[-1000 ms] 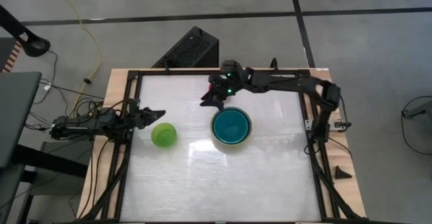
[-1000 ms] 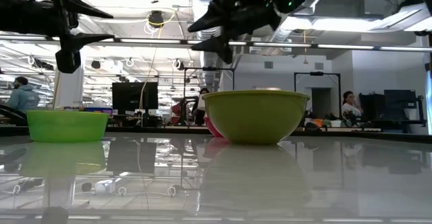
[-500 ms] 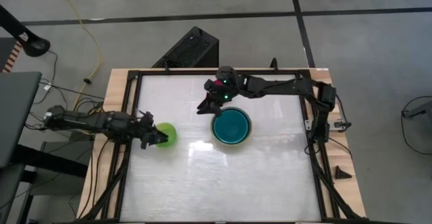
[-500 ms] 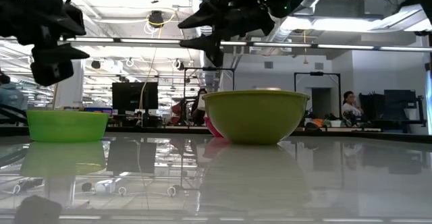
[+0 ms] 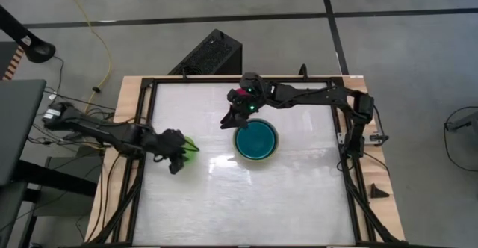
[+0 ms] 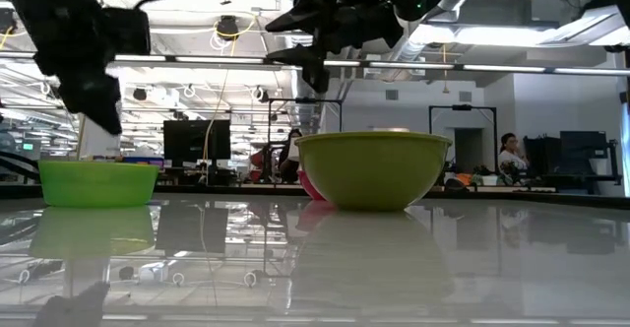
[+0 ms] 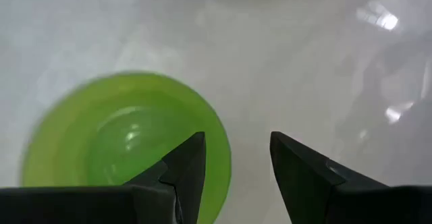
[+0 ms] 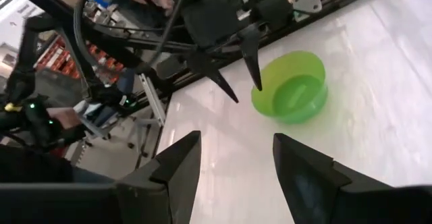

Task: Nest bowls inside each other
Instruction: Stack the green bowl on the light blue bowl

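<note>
A small bright green bowl point(image 5: 191, 147) stands upright on the white table at the left, also seen in the low view point(image 6: 96, 182). My left gripper point(image 7: 233, 153) hangs open just above it, tipped downward, one finger over the bowl's rim point(image 7: 219, 150) and the other beyond it over the table. A teal bowl point(image 5: 256, 139) sits nested in the large olive-green bowl point(image 6: 374, 169) mid-table. A sliver of pink bowl point(image 6: 309, 186) shows behind the olive one. My right gripper point(image 5: 225, 120) is open, high above the table, left of and beyond the nested bowls.
The table top point(image 5: 246, 196) is glossy white inside a black frame point(image 5: 351, 196). A black box point(image 5: 211, 54) lies on the floor beyond the far edge. The near half of the table shows bare surface. People sit far off in the room point(image 6: 509, 155).
My left gripper has swung from the table's left edge toward the right and near side, tipping from level to pointing down, and now hangs over the bright green bowl. The bowls have not moved.
</note>
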`<state>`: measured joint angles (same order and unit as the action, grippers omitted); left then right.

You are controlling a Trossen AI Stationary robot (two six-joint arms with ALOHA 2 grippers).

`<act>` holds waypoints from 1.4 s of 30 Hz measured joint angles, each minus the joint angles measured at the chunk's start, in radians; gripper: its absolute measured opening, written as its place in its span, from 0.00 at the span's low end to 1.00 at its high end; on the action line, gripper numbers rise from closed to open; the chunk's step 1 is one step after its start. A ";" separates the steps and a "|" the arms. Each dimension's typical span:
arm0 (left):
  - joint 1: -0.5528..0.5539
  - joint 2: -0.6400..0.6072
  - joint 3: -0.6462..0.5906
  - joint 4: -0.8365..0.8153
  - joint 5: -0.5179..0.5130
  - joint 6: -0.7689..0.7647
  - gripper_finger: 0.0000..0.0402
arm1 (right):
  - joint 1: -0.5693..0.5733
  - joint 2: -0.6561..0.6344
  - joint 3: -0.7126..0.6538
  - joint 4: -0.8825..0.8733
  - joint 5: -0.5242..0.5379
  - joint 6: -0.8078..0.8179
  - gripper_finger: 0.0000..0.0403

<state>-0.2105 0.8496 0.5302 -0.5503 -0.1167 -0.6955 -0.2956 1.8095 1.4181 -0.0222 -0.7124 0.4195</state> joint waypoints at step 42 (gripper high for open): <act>0.181 0.250 0.002 0.915 0.105 0.031 0.00 | 0.087 -0.652 0.000 -0.878 0.570 -0.139 0.54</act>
<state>-0.0295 1.0997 0.5320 0.3650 -0.0115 -0.6641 -0.2086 1.1571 1.4181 -0.9006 -0.1426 0.2803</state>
